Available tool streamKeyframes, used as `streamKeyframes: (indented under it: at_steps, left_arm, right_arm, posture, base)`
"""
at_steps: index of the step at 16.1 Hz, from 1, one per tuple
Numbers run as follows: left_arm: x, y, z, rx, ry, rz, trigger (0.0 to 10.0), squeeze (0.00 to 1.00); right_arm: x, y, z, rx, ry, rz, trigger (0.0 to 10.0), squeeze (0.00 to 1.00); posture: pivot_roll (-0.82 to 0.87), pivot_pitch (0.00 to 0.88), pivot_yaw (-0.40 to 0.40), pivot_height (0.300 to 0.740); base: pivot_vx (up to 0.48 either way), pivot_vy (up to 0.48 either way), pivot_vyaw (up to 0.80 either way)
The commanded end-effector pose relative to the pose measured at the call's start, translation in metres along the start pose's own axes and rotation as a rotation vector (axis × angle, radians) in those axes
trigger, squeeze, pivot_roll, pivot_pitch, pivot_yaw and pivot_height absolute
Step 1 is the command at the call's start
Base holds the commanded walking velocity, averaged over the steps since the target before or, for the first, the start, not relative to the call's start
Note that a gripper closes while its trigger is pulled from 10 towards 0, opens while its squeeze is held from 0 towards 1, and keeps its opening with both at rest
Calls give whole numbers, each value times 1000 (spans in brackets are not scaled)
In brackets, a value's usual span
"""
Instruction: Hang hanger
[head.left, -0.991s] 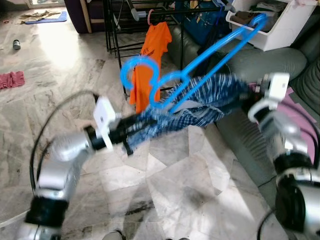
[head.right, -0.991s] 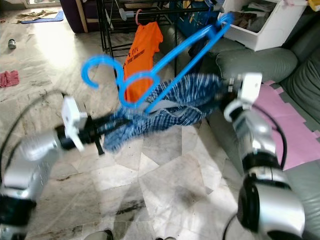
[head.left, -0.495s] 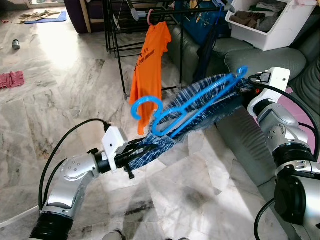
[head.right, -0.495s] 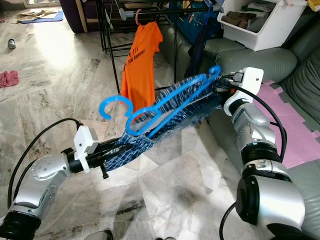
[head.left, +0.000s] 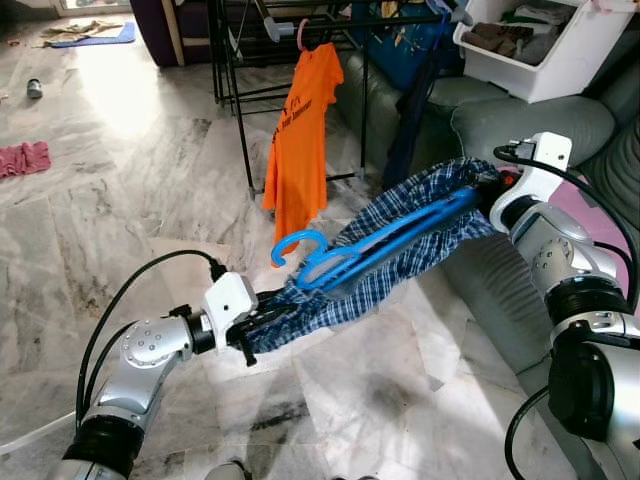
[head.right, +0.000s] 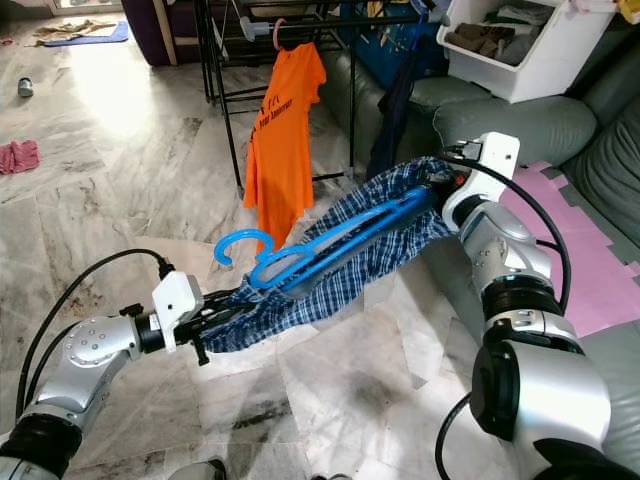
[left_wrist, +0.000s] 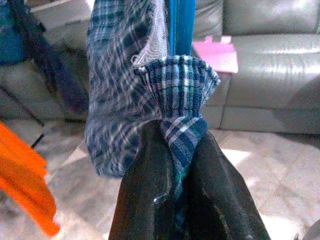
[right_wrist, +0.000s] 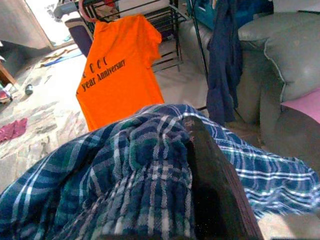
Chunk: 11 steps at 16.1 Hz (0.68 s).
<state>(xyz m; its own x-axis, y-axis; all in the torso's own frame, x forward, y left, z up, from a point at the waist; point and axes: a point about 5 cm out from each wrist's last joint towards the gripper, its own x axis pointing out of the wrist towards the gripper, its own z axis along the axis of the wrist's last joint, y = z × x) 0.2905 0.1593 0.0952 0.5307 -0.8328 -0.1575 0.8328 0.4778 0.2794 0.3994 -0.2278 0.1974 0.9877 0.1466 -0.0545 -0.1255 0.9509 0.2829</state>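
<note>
- Left eye view: a blue hanger (head.left: 385, 238) is seen lying slantwise inside a blue plaid garment (head.left: 400, 255), which is stretched between the two grippers above the marble floor (head.left: 130, 200). The hook of the hanger points toward 9 o'clock, near the picture's centre. The black clothes rack (head.left: 300, 40) stands at 12 o'clock with an orange T-shirt (head.left: 300, 140) hung on it. The task is judged to be well short of done: the hanger is dressed, but it has not yet been brought to the rail, and the lifting and hooking are left.
- Right eye view: the left gripper (head.right: 215, 318) is found at 8 o'clock, its fingers buried in the lower end of the cloth. The right gripper (head.right: 445, 185) is placed at 2 o'clock, at the upper end of the garment, beside the grey sofa (head.right: 520, 130). A white storage bin (head.right: 520, 50) is seen on the sofa at 1 o'clock.
- Left wrist view: the two black fingers (left_wrist: 150, 195) are shown nearly closed, with a fold of the plaid cloth pinched between them; the blue bars of the hanger run away just beyond the pinch, apparently not gripped themselves.
- Right wrist view: one black finger (right_wrist: 212, 185) is seen pressed against bunched plaid cloth; the other is covered, so how far the fingers are parted cannot be told, though cloth is evidently being touched.
</note>
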Motion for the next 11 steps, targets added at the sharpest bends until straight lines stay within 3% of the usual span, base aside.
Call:
streamKeyframes:
  at_steps: [1, 4, 5, 11]
  left_arm:
    - [-1, 1, -9, 10, 47, 14, 0, 0]
    - [0, 11, -21, 17, 139, 114, 0, 0]
    - [1, 19, -23, 24, 164, 193, 0, 0]
    - [10, 48, -15, 14, 157, 520, 0, 0]
  right_arm:
    - [0, -2, 12, 1, -29, -9, 0, 0]
    - [-1, -2, 10, -27, -17, -3, 0, 0]
    - [-1, -2, 10, -38, -18, 2, 0, 0]
    - [1, 5, 3, -72, -3, 24, 0, 0]
  posture:
    - [46, 109, -116, 740]
    - [43, 107, -117, 740]
    - [39, 104, -115, 740]
    - [43, 100, -113, 740]
  base:
    - [0, 0, 0]
    - [0, 0, 0]
    - [0, 0, 0]
    - [0, 0, 0]
